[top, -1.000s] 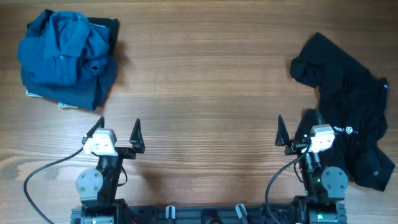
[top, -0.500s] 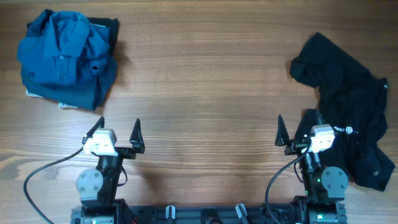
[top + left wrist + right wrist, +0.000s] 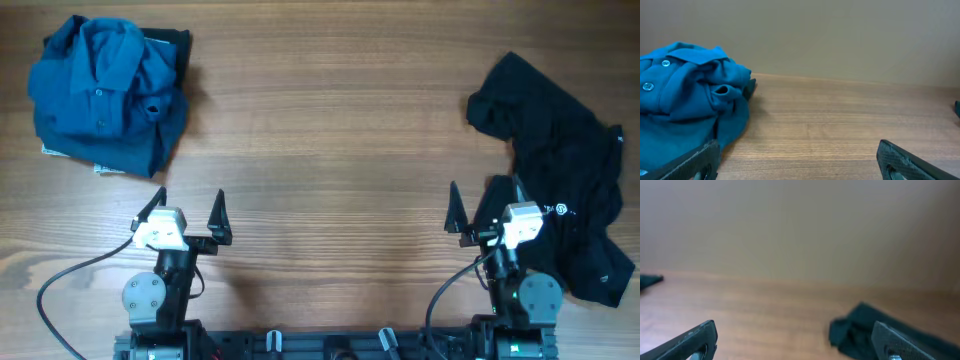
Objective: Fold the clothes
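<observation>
Crumpled black soft-fabric shirt with small white round logo lying unfolded at right side of wooden table. Both claws spread wide, holding nothing: left gripper over bare wood, right gripper at shirt's inner edge, contact unclear. Bunched blue collared button-up shirt far left, well apart from black one.

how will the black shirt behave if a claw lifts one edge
Probably floppy: the black shirt lies crumpled in soft folds, so it should drape. Pushed, it would likely bunch up rather than slide on the wooden table.
</observation>
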Motion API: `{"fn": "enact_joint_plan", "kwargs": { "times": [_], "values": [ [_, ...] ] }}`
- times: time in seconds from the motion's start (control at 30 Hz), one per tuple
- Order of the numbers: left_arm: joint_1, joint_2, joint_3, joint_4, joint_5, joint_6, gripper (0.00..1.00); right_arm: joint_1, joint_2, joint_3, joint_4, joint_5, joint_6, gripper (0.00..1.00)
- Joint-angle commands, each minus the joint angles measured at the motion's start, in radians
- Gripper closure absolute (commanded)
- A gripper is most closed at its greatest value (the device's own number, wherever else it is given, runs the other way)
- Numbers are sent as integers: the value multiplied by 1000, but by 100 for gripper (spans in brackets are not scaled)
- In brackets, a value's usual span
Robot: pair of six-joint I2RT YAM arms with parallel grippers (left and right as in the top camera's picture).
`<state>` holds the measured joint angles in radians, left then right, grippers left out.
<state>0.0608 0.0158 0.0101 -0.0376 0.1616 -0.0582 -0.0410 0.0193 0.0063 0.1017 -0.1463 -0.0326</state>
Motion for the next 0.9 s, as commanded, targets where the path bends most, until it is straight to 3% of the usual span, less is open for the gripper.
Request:
{"fn": "enact_joint_plan", "kwargs": {
  "times": [0.0,0.13,0.33,0.6,0.73,0.87],
  "values": [
    [-3,6,-5,18,50,-11,0,-2,-9,-1,107,-145,11,0],
    [-3,6,-4,86,55,-41,0,-2,-9,4,248,-262,75,0],
    [-3,23,95,64,55,-116,0,-2,47,117,192,-267,86,0],
    [-3,260,387,-105,65,-115,0,-2,413,409,154,-385,58,0],
    [-3,487,598,-211,90,-114,0,-2,700,671,-11,-453,53,0],
    [-3,728,806,-308,138,-114,0,-2,957,968,-318,-480,-46,0]
  ]
}}
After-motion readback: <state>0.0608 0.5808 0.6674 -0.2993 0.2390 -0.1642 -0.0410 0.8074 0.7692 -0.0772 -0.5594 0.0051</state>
